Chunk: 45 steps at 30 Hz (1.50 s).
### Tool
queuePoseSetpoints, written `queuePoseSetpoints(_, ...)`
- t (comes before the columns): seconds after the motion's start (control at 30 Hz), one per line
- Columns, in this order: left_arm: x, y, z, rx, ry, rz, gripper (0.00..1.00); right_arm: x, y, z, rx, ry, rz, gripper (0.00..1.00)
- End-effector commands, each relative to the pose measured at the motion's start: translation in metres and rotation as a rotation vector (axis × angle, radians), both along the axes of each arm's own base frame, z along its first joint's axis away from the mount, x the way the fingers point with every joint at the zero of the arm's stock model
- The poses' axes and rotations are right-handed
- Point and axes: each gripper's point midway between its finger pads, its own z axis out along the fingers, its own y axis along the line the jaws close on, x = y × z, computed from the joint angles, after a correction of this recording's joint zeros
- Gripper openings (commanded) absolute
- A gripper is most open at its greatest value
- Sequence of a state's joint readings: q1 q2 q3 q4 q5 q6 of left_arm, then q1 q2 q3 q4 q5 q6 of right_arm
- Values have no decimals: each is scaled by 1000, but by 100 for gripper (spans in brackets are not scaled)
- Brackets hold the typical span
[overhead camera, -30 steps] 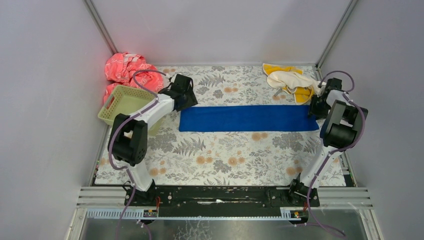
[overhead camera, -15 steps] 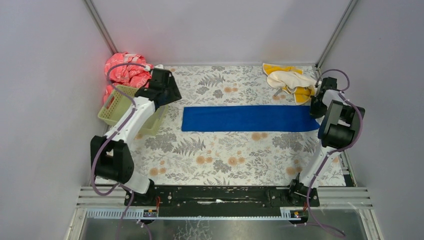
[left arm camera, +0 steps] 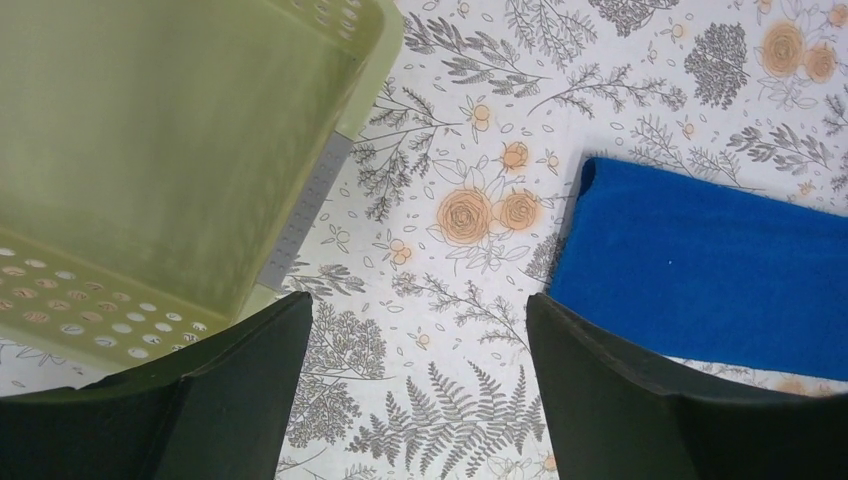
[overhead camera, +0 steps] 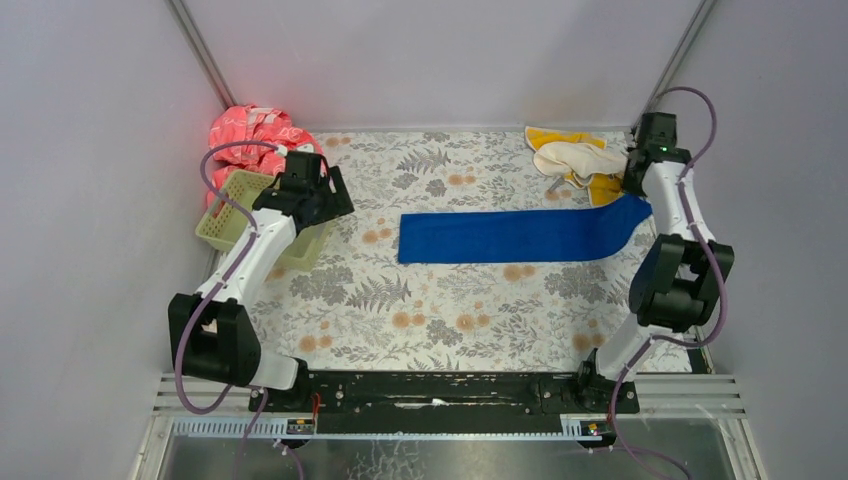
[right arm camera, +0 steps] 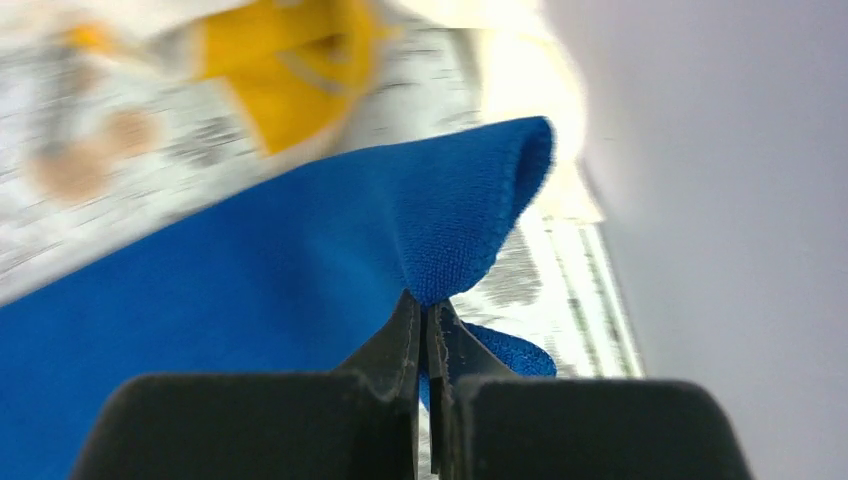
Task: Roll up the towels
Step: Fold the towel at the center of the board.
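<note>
The royal blue towel (overhead camera: 515, 236) lies stretched across the floral mat, its right end lifted. My right gripper (overhead camera: 637, 190) is shut on that right end; in the right wrist view the blue towel (right arm camera: 300, 250) is pinched between the closed jaws of the right gripper (right arm camera: 428, 310). The cream-white towel (overhead camera: 568, 157) and the yellow-orange towel (overhead camera: 603, 187) lie heaped together at the back right. My left gripper (overhead camera: 335, 205) is open and empty beside the basket; in the left wrist view the left gripper (left arm camera: 420, 340) hovers over bare mat, left of the blue towel's end (left arm camera: 700, 270).
A pale green perforated basket (overhead camera: 245, 205) stands at the left edge, also in the left wrist view (left arm camera: 150, 150). A pink-red patterned cloth (overhead camera: 250, 135) lies behind it in the back left corner. Grey walls enclose the mat on three sides.
My right gripper rose and moved back with the towel's right end, dragging the towel to the right. My left arm let go of the left end and pulled back towards the basket.
</note>
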<state>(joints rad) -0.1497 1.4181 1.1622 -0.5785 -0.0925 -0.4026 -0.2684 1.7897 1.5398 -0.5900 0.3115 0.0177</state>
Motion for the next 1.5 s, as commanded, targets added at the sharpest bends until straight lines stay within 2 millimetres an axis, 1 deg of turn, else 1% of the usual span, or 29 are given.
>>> queuePoseSetpoints(0.0, -3, -3, 10, -15, -35, -40, 80, 4, 103, 7, 240, -74, 149, 0)
queuePoseSetpoints(0.17, -7, -5, 14, -22, -68, -57, 83, 9, 197, 6, 370, -57, 310, 0)
queuePoseSetpoints(0.27, -8, -5, 14, -22, -87, -64, 84, 7, 244, 4, 414, -26, 373, 0)
queuePoseSetpoints(0.43, -10, -14, 7, -57, -79, -94, 85, -2, 301, 1, 398, 16, 438, 0)
queuePoseSetpoints(0.57, -11, -21, -1, -86, -57, -111, 86, -11, 340, -3, 420, 49, 462, 0)
queuePoseSetpoints(0.63, -11, -23, -3, -92, -51, -118, 86, -17, 358, -10, 425, 70, 472, 0)
queuePoseSetpoints(0.67, -11, -24, -4, -93, -48, -120, 86, -15, 369, -4, 437, 58, 482, 0)
queuePoseSetpoints(0.7, -12, -25, -4, -94, -46, -121, 86, -17, 381, -5, 441, 62, 494, 0)
queuePoseSetpoints(0.77, -12, -26, -6, -95, -42, -122, 86, -18, 395, -5, 450, 69, 501, 0)
queuePoseSetpoints(1.03, -13, -30, -10, -106, -28, -136, 87, -15, 437, 0, 524, 37, 502, 0)
queuePoseSetpoints(1.3, -14, -33, -14, -110, -18, -143, 87, -14, 471, -11, 620, 39, 509, 0)
queuePoseSetpoints(1.47, -14, -35, -14, -112, -14, -151, 87, -12, 482, -14, 659, 27, 505, 0)
